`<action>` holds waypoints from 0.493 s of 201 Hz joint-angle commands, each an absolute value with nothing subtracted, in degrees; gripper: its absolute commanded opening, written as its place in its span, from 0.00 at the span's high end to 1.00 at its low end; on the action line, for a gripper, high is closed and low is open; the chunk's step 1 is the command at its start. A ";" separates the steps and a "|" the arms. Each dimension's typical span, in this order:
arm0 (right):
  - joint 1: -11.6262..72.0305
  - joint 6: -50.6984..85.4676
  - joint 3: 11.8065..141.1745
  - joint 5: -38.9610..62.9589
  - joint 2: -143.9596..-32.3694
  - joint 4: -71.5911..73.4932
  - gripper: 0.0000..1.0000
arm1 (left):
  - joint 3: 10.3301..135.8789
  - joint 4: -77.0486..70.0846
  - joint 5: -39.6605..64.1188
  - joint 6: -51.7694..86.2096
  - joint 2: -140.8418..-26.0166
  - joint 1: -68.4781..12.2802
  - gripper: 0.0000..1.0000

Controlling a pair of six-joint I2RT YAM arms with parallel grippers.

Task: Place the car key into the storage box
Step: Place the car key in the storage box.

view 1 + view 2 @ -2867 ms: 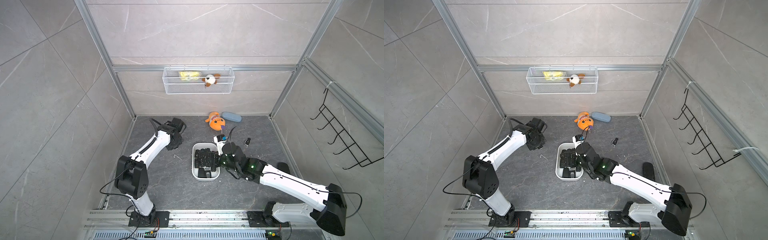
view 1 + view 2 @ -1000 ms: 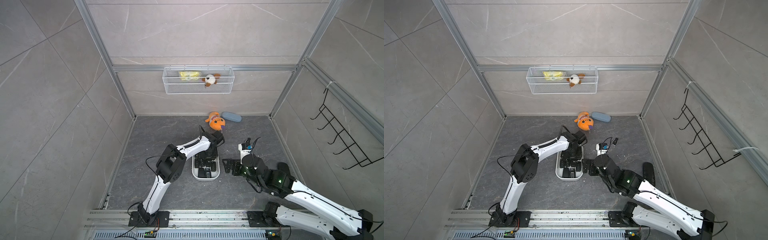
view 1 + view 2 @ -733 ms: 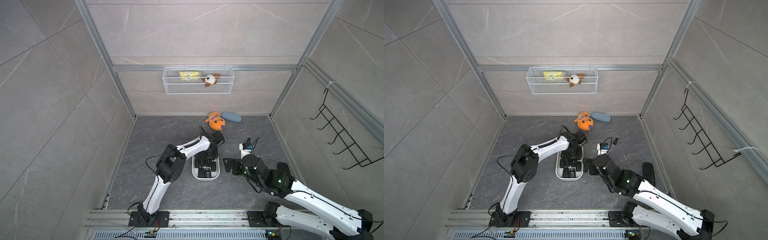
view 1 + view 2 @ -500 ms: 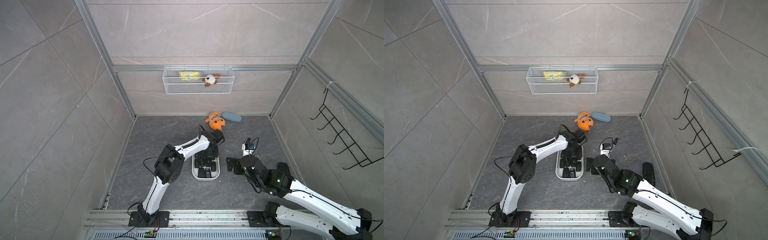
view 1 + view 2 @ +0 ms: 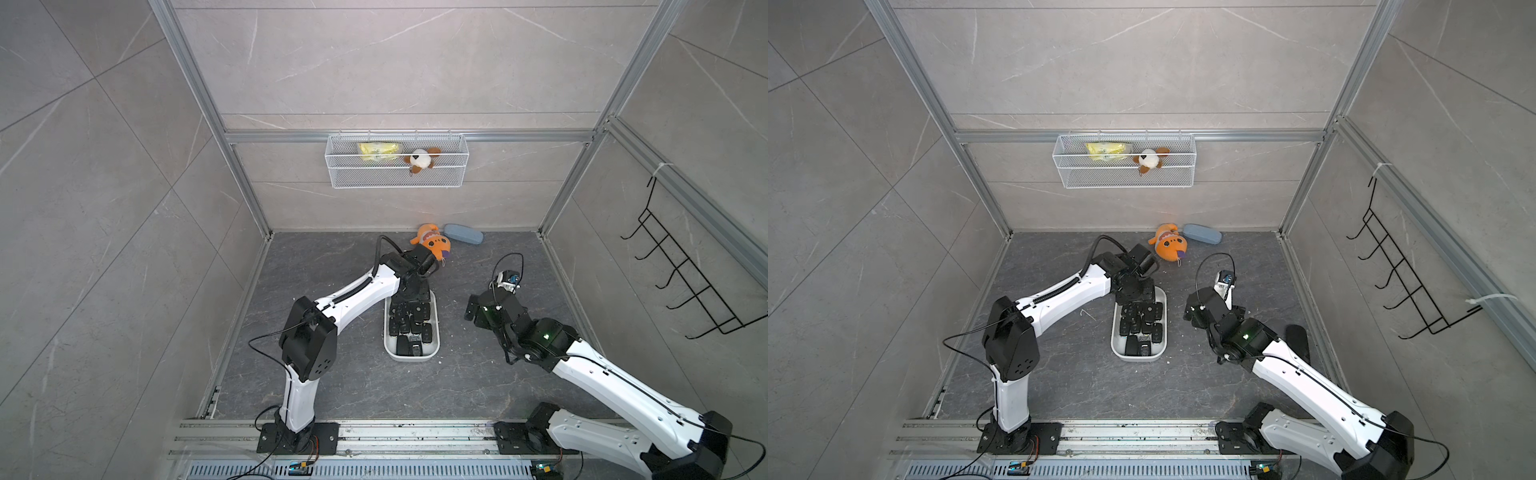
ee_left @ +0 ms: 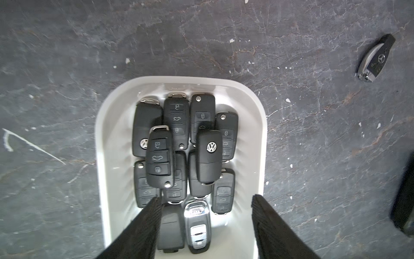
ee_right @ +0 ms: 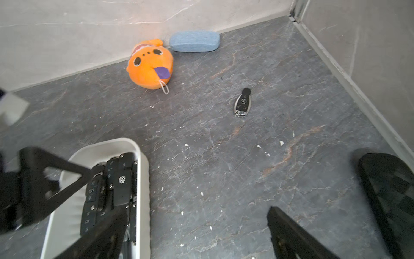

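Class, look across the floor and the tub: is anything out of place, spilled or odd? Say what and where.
One silver-and-black Mercedes key fob lies alone on the dark stone floor, apart from the white plastic storage tub where the other fobs are piled. Small white flecks also litter the floor.

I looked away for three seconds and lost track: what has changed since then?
The left gripper swung in from the far left to hang over the white rounded plastic storage box, and its jaws have opened with nothing between them. The right gripper, open, drew back from over the box to its right. The box, the orange plush toy and the blue-grey oblong case stayed put.
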State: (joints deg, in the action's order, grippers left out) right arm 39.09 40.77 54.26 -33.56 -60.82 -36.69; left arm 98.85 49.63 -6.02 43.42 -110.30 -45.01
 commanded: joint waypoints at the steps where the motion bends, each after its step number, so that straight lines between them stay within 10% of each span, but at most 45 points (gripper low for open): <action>1: 36.15 37.97 56.80 -31.93 -64.09 -36.83 0.00 | 97.10 46.15 -6.92 40.71 -103.28 -44.44 0.19; 27: 31.10 35.67 58.02 -28.80 -69.39 -33.23 0.00 | 94.33 44.03 -6.93 39.33 -98.61 -44.21 0.00; 99: 14.98 34.20 64.80 -13.19 -88.53 -25.19 0.06 | 86.80 38.85 -5.46 36.50 -87.08 -43.45 0.00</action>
State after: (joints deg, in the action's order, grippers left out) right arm 19.46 34.87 61.73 -19.75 -83.72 -28.38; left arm 87.64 41.41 -5.72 39.66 -91.09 -43.83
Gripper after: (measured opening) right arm 0.963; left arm 0.999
